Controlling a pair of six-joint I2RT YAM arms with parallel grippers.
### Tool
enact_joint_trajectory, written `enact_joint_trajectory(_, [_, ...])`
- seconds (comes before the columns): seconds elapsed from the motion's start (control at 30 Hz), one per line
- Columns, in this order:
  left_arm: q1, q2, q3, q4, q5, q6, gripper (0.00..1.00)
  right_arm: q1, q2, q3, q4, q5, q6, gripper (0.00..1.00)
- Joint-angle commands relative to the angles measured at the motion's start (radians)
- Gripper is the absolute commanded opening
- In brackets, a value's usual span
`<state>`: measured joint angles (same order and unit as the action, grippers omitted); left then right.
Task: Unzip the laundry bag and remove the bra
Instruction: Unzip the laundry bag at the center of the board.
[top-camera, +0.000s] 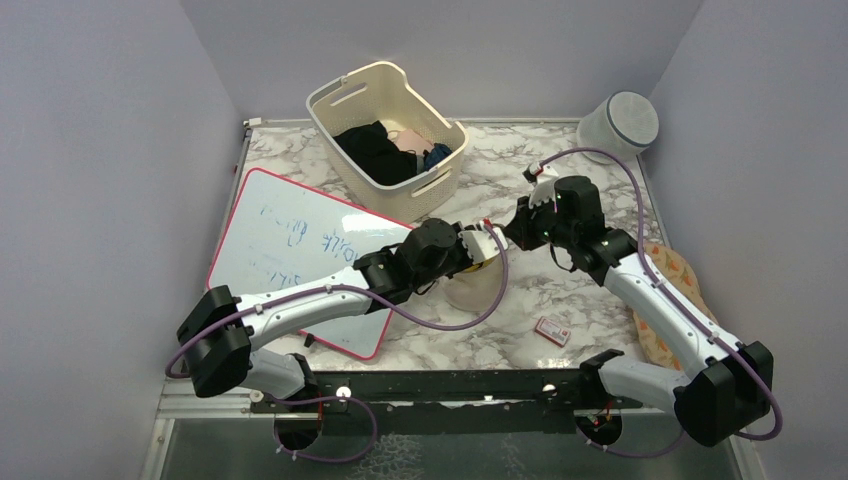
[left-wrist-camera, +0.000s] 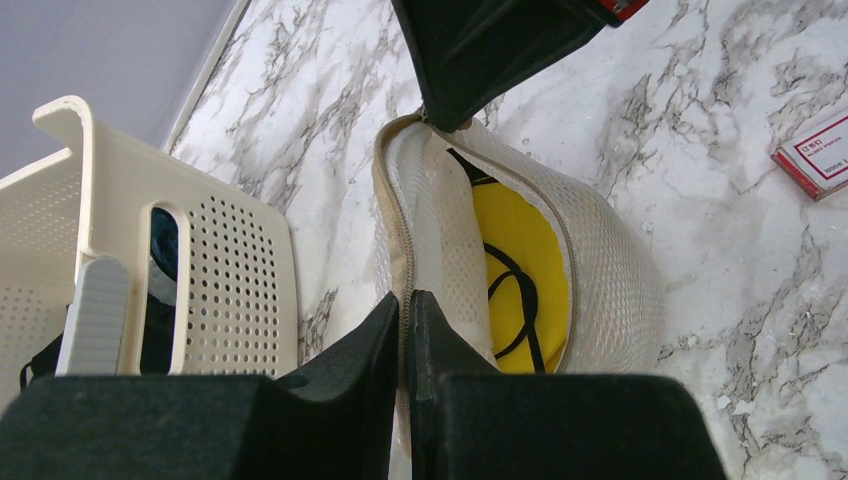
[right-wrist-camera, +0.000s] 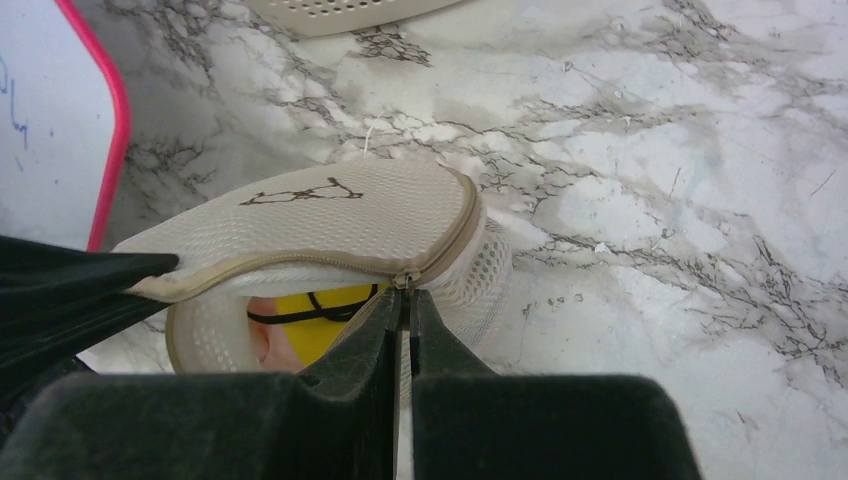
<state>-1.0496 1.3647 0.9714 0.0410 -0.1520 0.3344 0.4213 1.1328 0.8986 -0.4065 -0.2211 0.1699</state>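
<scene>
The laundry bag (top-camera: 478, 285) is a cream mesh pouch on the marble table between both arms. Its zipper is partly undone, and the lid (right-wrist-camera: 330, 215) with the dark bra outline is lifted. Inside shows the bra (left-wrist-camera: 520, 250), yellow with black straps, also visible as the bra (right-wrist-camera: 300, 330) under the lid. My left gripper (left-wrist-camera: 405, 298) is shut on the bag's beige zipper edge (left-wrist-camera: 392, 230). My right gripper (right-wrist-camera: 405, 295) is shut on the zipper pull (right-wrist-camera: 404, 281) at the end of the open stretch. In the top view the left gripper (top-camera: 488, 243) and right gripper (top-camera: 512, 232) nearly meet above the bag.
A cream slotted basket (top-camera: 330, 100) holding dark clothes stands behind the bag. A red-edged whiteboard (top-camera: 300, 250) lies to the left. A white-grey cylinder (top-camera: 618, 125) stands at the back right, a small red box (top-camera: 553, 330) lies in front, and an orange patterned cloth (top-camera: 672, 285) lies at the right edge.
</scene>
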Motion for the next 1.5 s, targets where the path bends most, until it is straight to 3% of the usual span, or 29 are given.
enact_joint_trajectory(0.0, [-0.007,0.04,0.05,-0.021,-0.047,-0.019,0.12,-0.004,-0.052,-0.004,-0.009,-0.106,-0.039,0.01])
enact_joint_trajectory(0.07, [-0.007,0.047,0.055,-0.027,-0.058,-0.021,0.33,-0.004,-0.058,-0.003,-0.013,-0.122,-0.044,0.01])
enact_joint_trajectory(0.13, [-0.007,0.046,0.051,-0.026,-0.053,-0.022,0.47,-0.005,-0.05,0.007,-0.023,-0.157,-0.063,0.01])
enact_joint_trajectory(0.3, [-0.007,0.056,0.051,-0.026,-0.054,-0.023,0.54,-0.003,-0.032,0.02,-0.022,-0.225,-0.067,0.01])
enact_joint_trajectory(0.67, [-0.007,0.089,0.07,-0.029,-0.035,-0.045,0.46,0.0,-0.03,-0.005,-0.011,-0.339,-0.054,0.01])
enact_joint_trajectory(0.7, [-0.007,0.091,0.073,-0.031,-0.032,-0.045,0.4,0.002,-0.03,-0.008,-0.011,-0.351,-0.055,0.01])
enact_joint_trajectory(0.8, [-0.007,0.093,0.083,-0.041,-0.019,-0.049,0.1,0.004,-0.029,-0.009,-0.017,-0.36,-0.062,0.01])
enact_joint_trajectory(0.87, [-0.007,0.089,0.082,-0.041,-0.021,-0.052,0.01,0.005,-0.033,-0.013,-0.013,-0.341,-0.061,0.01])
enact_joint_trajectory(1.1, [-0.007,0.028,0.05,-0.01,-0.018,-0.045,0.0,-0.001,0.023,0.031,-0.072,0.002,-0.013,0.01])
enact_joint_trajectory(1.47, [-0.008,-0.037,0.002,0.049,0.003,-0.043,0.0,-0.038,0.119,0.067,-0.025,-0.011,0.001,0.01])
